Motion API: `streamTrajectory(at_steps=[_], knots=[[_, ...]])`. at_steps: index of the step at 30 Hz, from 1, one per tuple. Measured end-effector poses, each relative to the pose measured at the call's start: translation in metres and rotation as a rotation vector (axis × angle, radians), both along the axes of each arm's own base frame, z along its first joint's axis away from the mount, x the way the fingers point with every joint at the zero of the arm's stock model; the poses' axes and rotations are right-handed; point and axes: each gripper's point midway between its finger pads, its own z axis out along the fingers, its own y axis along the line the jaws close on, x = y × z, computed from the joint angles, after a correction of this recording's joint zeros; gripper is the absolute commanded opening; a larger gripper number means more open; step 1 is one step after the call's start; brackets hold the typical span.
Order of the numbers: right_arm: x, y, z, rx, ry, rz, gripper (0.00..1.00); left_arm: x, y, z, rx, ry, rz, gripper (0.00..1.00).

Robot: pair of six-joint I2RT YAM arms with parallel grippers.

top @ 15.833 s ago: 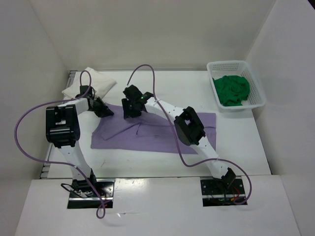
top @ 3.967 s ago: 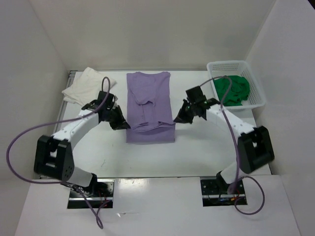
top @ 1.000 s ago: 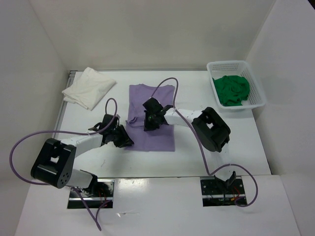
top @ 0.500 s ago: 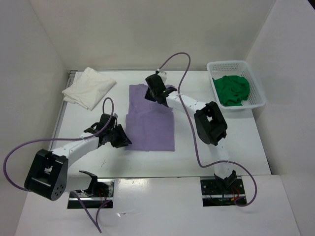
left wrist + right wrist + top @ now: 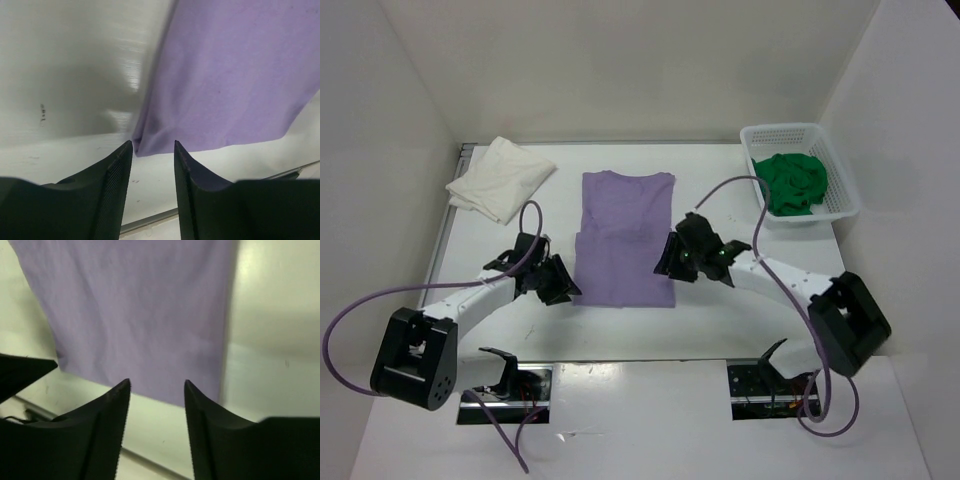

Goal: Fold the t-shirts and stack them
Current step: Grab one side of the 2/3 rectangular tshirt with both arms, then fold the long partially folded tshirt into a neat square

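At the far left of the table point(image 5: 820, 290), the cream t-shirt point(image 5: 500, 178) lies folded in a loose pad, with nothing on it. The left gripper point(image 5: 560, 285) sits low just beside the near left corner of the lavender t-shirt point(image 5: 625, 240). That shirt lies flat in the middle of the table as a broad, rough rectangle, with its neck end away from the arms. The right gripper point(image 5: 668, 262) is at the shirt's right edge, towards the near end. At the far right stands the white perforated basket point(image 5: 780, 129). It holds only the green t-shirt point(image 5: 792, 182), bunched in a heap that fills most of it.

The overhead view shows all three shirts and the basket, but the gripper fingers are too small and dark there to tell how they stand. The wrist cameras settle that. The left wrist view shows the left gripper point(image 5: 152, 145) with its jaws spread and nothing between them. The lavender t-shirt point(image 5: 225, 75) has its pointed corner just beyond the gap. The right wrist view shows the right gripper point(image 5: 157, 384) also with its jaws apart and holding nothing. Ahead of it the lavender t-shirt point(image 5: 135, 310) lies smooth, its near hem just past the fingertips. Neither wrist view shows the basket or the other two shirts.
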Motion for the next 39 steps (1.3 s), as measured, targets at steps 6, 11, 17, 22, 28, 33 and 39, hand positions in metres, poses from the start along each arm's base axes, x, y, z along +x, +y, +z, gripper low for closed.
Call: streamTrajectory(at_steps=[6, 11, 17, 22, 28, 33, 39], knots=[[-0.057, -0.022, -0.042, 0.027, 0.157, -0.008, 0.58, 0.002, 0.012, -0.005, -0.01, 0.026, 0.052, 0.5], [-0.068, -0.027, -0.058, 0.017, 0.211, -0.027, 0.58, 0.0, 0.001, -0.018, -0.073, 0.092, 0.025, 0.48], [-0.069, -0.023, -0.061, 0.051, 0.219, -0.036, 0.31, 0.002, -0.01, -0.019, -0.136, 0.095, -0.011, 0.34], [-0.074, -0.023, -0.069, 0.057, 0.248, -0.045, 0.04, -0.002, -0.008, -0.024, -0.125, 0.097, -0.024, 0.03], [-0.075, -0.022, -0.066, 0.061, 0.25, -0.051, 0.0, -0.005, -0.007, -0.016, -0.111, 0.074, -0.028, 0.0], [-0.101, -0.009, -0.039, 0.108, 0.239, 0.004, 0.0, -0.023, -0.016, 0.01, -0.127, 0.041, -0.077, 0.0], [-0.108, -0.02, 0.029, 0.228, 0.163, -0.005, 0.0, -0.029, -0.017, 0.066, -0.129, 0.005, -0.105, 0.0]])
